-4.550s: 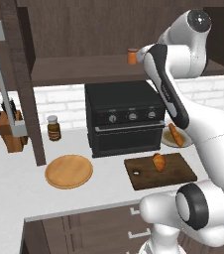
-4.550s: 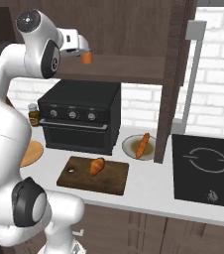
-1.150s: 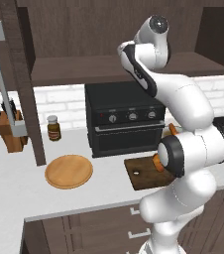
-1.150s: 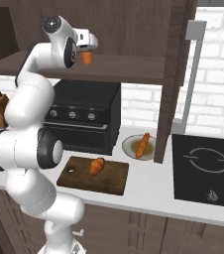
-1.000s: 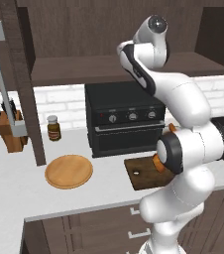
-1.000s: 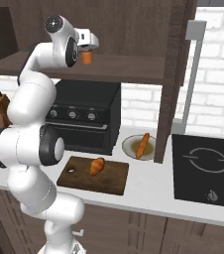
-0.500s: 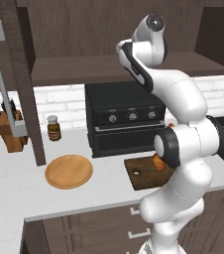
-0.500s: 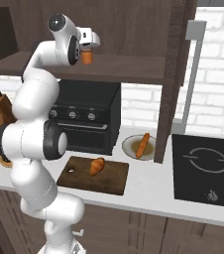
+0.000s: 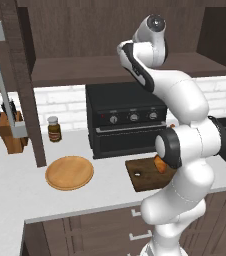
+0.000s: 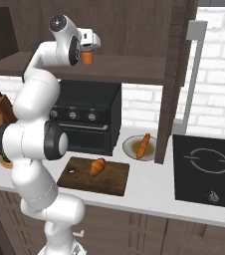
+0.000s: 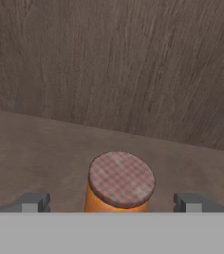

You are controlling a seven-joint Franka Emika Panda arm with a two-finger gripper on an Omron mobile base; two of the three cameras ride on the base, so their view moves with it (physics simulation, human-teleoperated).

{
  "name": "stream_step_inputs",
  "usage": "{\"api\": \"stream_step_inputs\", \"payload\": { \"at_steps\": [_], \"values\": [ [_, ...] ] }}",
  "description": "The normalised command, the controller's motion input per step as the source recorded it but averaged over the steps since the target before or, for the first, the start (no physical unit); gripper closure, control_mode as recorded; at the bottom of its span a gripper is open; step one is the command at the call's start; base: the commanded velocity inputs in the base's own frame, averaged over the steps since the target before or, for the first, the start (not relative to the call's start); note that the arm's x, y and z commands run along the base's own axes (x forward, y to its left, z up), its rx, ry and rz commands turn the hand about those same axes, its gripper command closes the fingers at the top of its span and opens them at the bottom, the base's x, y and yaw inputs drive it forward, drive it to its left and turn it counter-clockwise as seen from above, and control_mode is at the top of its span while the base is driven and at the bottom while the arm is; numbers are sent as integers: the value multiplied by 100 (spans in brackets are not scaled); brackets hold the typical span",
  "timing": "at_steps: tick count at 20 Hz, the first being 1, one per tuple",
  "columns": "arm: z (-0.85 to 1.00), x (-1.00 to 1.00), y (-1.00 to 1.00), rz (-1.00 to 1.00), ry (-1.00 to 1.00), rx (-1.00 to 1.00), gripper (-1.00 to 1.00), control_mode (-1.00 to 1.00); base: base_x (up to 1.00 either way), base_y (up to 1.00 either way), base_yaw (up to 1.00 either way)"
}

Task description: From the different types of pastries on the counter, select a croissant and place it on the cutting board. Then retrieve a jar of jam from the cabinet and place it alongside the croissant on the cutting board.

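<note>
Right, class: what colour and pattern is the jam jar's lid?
The lid is reddish-brown with a fine checked pattern, over an orange jar. Best seen in the hand view.

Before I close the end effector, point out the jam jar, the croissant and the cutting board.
jar of jam (image 11: 121,179), hand view, its lid.
croissant (image 10: 97,167), right base view, its middle.
cutting board (image 10: 113,178), right base view, bare wood right of the croissant.

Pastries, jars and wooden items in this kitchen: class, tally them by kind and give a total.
Pastries: 2, plump golden croissant, long thin orange-brown loaf.
Jars: 2, orange jam jar, dark brown yellow-labelled jar.
Wooden items: 3, dark rectangular cutting board, round light plate, knife block.
Total: 7.
</note>
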Motion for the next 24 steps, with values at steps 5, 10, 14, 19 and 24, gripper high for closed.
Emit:
{"api": "stream_step_inputs", "payload": {
  "at_steps": [5, 10, 14, 19, 24],
  "values": [
    [-21, 2, 0, 0, 0, 0, -100, -100, 0, 0, 0],
    [-1, 31, -3, 0, 0, 0, -100, -100, 0, 0, 0],
    [0, 33, -5, 0, 0, 0, -100, -100, 0, 0, 0],
    [0, 13, 0, 0, 0, 0, -100, -100, 0, 0, 0],
    [0, 12, 0, 0, 0, 0, 100, -100, 0, 0, 0]
  ]
}}
